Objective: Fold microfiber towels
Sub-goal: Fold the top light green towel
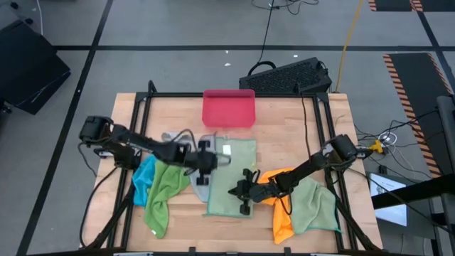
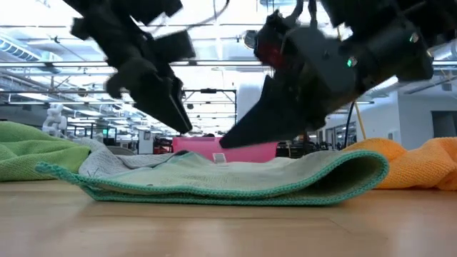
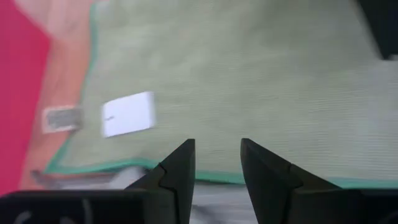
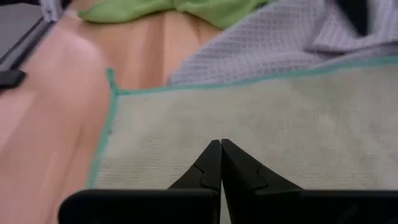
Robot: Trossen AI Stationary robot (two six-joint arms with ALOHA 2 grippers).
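Observation:
A pale green microfiber towel (image 1: 232, 178) with a teal hem lies folded in two at the table's middle, its fold (image 2: 371, 170) toward the right. It rests partly on a light grey towel (image 1: 201, 183). My left gripper (image 1: 215, 160) is open above the towel's far left part, near its white label (image 3: 127, 114), clear of the cloth in the low view (image 2: 180, 121). My right gripper (image 1: 243, 192) is shut and empty. It hovers close over the towel's near right part (image 4: 219, 149), its tip (image 2: 223, 141) just above the cloth.
A blue towel (image 1: 144, 173) and a bright green towel (image 1: 165, 198) lie heaped at the left. An orange towel (image 1: 281, 210) and a light green towel (image 1: 314, 206) lie at the right. A pink-red tray (image 1: 229, 108) stands at the far middle. Bare wood shows at the near edge (image 1: 213, 231).

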